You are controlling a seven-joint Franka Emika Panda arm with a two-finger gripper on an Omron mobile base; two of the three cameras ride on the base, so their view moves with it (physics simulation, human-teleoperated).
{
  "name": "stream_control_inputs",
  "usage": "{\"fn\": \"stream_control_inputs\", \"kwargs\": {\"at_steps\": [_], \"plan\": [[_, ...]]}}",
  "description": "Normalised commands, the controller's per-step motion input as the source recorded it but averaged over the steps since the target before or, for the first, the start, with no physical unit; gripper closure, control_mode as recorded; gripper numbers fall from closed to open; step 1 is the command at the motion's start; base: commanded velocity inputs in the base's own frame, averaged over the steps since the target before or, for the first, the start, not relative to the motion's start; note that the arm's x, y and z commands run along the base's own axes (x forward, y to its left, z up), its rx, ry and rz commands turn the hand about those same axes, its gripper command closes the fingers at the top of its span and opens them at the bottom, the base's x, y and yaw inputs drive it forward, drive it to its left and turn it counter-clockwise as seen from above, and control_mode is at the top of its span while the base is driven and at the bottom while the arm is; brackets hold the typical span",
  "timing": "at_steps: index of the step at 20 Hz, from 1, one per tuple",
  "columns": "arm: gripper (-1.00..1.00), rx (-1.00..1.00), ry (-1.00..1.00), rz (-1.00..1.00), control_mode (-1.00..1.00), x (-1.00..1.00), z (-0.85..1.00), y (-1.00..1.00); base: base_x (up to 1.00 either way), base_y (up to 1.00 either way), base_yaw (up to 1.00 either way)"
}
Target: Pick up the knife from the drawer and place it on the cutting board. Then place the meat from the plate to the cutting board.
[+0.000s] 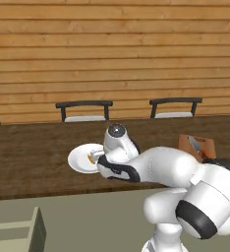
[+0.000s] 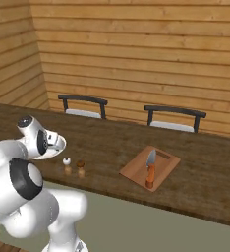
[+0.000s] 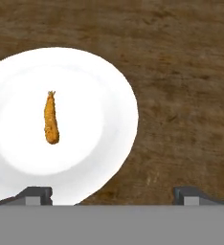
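Left base view: the arm (image 1: 186, 192) bends over the dark wood counter (image 1: 33, 152), hand down over the white plate (image 1: 80, 158), which sits toward the counter's near edge, and you can just catch a bit of orange meat (image 1: 91, 158) at the plate's middle next to the wrist. The fingers themselves are tucked behind the hand here, so I can't tell their spread from this angle. The board (image 1: 203, 145) is off toward the right end of the counter with the knife (image 1: 195, 144) lying on it, partly cut off by the arm. The sage drawer (image 1: 18, 231) pokes out at the lower left, well apart from everything else, and two chairs (image 1: 85, 110) stand at the far edge. Right base view: the board (image 2: 136, 172) lies angled near the middle of the counter, slot handle at its far end, knife (image 2: 150, 170) on top with the blade pointing away and the brown handle toward the near edge. Two small shakers (image 2: 73, 166), one white, one brown, stand side by side near the near edge, between the board and the plate (image 2: 58, 143), which peeks out behind the hand. Hand view: looking straight down, the meat (image 3: 50, 119) sits around the middle of the plate (image 3: 104, 86), a skinny orange-brown piece. The gripper (image 3: 112, 196) has its tips spread wide, one over the plate's rim, the other over bare counter, nothing between them.
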Motion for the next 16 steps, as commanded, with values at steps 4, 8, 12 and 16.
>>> {"fn": "stream_control_inputs", "kwargs": {"at_steps": [4,8,12,16], "plan": [[-1.0,0.0,0.08,0.04,-1.0,0.2,-0.08,0.08,0.0,0.0,0.0],[-1.0,0.0,0.13,0.0,-1.0,0.25,-0.02,0.19,0.0,0.0,0.0],[-1.0,-0.06,0.14,0.0,-1.0,0.19,-0.17,0.48,0.0,0.0,0.0],[-1.0,-0.03,0.07,0.0,-1.0,0.13,-0.25,0.26,0.0,0.0,0.0]]}}
